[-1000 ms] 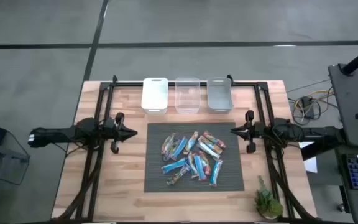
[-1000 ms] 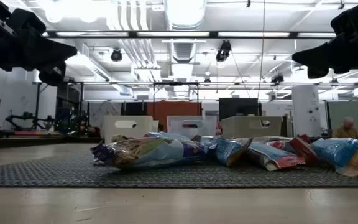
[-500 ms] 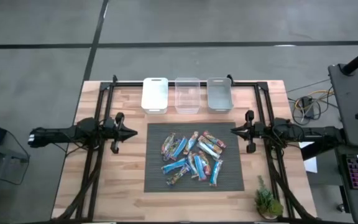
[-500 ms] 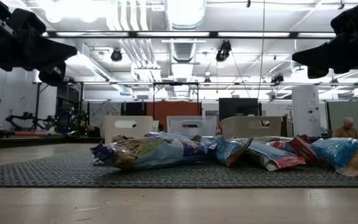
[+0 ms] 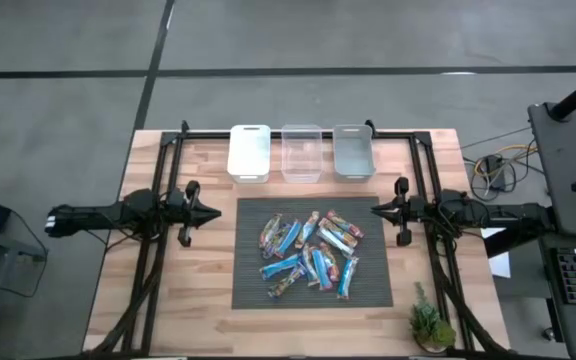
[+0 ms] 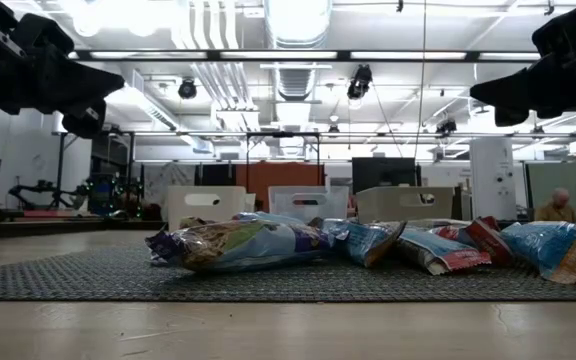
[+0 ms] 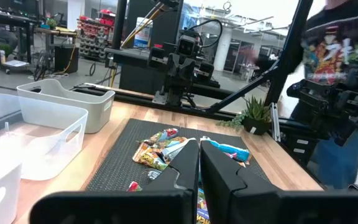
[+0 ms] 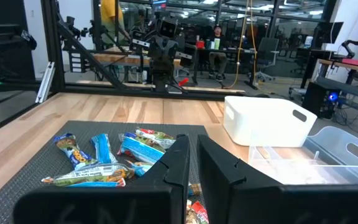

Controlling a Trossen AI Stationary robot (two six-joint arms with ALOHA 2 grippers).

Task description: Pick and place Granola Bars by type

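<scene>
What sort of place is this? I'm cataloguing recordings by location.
Probably a robotics lab or open workshop: a wooden table carries two robot arms on a frame, exposed ceiling ducts run overhead, and more equipment racks and desks fill the room behind.

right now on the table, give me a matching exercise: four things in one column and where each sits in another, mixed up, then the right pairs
Things:
1. white bin
2. grey bin
3. granola bars
4. small plant

Places:
A. heaped on the dark mat in the middle
B. at the table's near right corner
C. far edge, end of the row nearer the left arm
D. far edge, end of the row nearer the right arm

Pairs: 1-C, 2-D, 3-A, 4-B
</scene>
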